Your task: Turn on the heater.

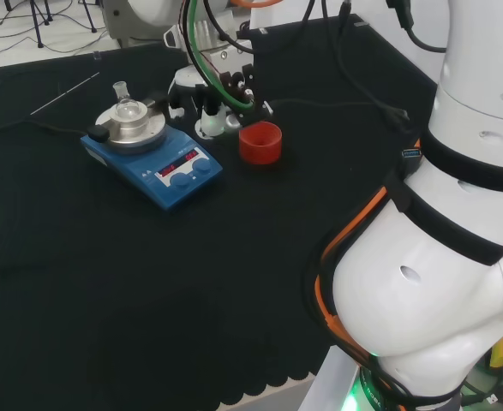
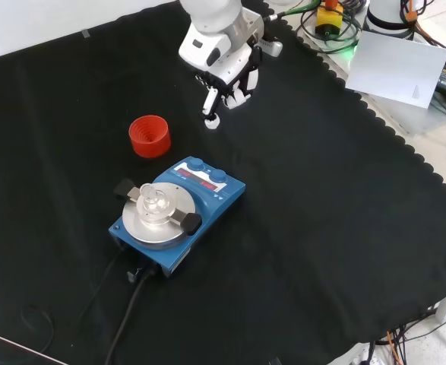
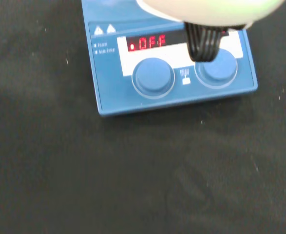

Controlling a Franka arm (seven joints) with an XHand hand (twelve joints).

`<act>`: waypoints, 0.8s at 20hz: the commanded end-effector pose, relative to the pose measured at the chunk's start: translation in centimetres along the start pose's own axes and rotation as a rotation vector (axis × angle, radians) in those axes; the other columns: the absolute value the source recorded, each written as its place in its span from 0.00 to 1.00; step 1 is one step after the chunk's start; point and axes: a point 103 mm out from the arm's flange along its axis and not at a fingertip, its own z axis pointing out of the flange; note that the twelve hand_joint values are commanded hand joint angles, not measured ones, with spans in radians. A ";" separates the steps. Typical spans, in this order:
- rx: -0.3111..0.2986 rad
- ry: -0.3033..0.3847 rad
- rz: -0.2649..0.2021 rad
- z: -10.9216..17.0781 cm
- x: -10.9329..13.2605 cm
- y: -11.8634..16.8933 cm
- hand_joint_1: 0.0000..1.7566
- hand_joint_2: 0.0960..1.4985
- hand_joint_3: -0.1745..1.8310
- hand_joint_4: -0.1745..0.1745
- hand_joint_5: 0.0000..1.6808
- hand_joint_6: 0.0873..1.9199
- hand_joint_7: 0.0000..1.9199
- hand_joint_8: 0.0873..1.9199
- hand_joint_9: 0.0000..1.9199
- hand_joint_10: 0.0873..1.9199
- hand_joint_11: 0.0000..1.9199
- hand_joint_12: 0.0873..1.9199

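The heater [image 1: 161, 167] is a blue box with a round metal top plate, a lit red display and two blue knobs [image 1: 180, 179] on its front. A small clear flask [image 1: 124, 101] sits in the plate. In the front view the heater [image 2: 207, 201] lies mid-cloth, knobs [image 2: 195, 164] facing the arm. My hand [image 2: 226, 72] hangs above the cloth beyond the knob side, apart from the heater, fingers [image 2: 210, 115] closed and pointing down, holding nothing. In the head view the hand [image 1: 221, 94] is left of the red ring. The wrist view looks at the heater's panel [image 3: 108, 97] and both knobs [image 3: 154, 78].
A red ribbed ring stand [image 1: 260, 142] [image 2: 149, 135] stands near the heater. A black power cable [image 2: 131, 304] runs from the heater's back towards the cloth's near edge in the front view. A thin rod [image 1: 62, 94] lies at the far left in the head view. The arm's white links [image 1: 457, 214] stand at the right.
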 end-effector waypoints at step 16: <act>0.308 -0.037 0.007 4.8 -1.0 1.5 0.85 0.32 0.70 0.53 0.20 0.07 0.98 0.81 1.00 0.78 0.97 0.75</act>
